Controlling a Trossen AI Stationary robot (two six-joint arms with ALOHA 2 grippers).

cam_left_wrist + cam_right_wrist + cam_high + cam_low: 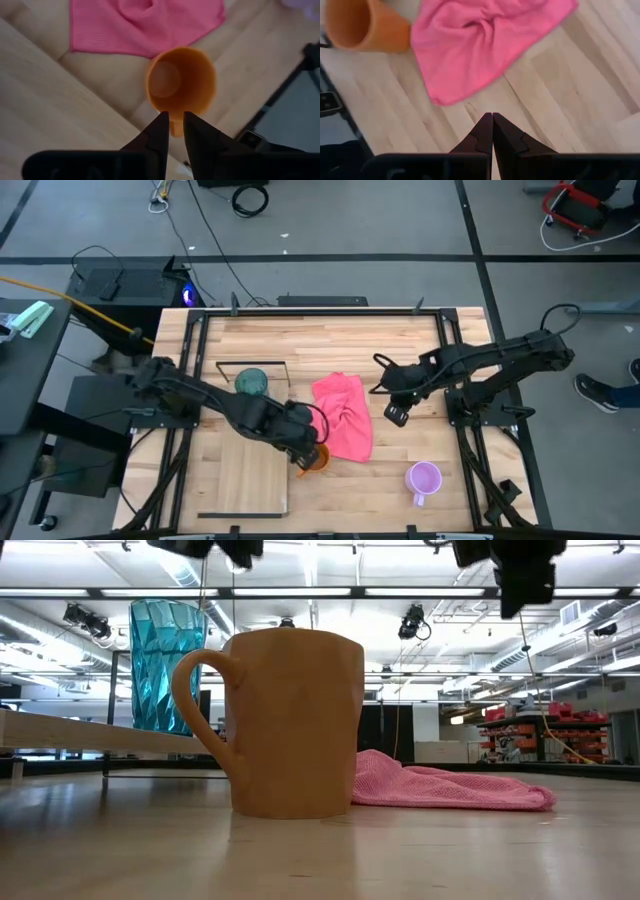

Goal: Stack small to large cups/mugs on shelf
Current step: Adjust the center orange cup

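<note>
The orange mug (pixel 182 80) stands upright on the table, just right of the shelf plank (pixel 245 470), with its handle (pixel 175 127) toward the plank. My left gripper (pixel 172 122) hangs above the mug. It is open by a narrow gap, with its fingertips over either side of the handle. In the low view the mug (pixel 290 720) stands free with nothing around its handle. The teal tumbler (pixel 250 381) stands upright on the shelf's far end. The lilac mug (pixel 424 478) stands upright at the near right. My right gripper (pixel 492 117) is shut and empty above the table, right of the pink cloth.
A crumpled pink cloth (pixel 343 416) lies on the table between the two arms, just beyond the orange mug. The shelf's black wire frame (pixel 252 363) surrounds the tumbler. Bare plank lies on the near side of the tumbler (pixel 245 490). A person's shoe (pixel 600 392) shows off the table's right.
</note>
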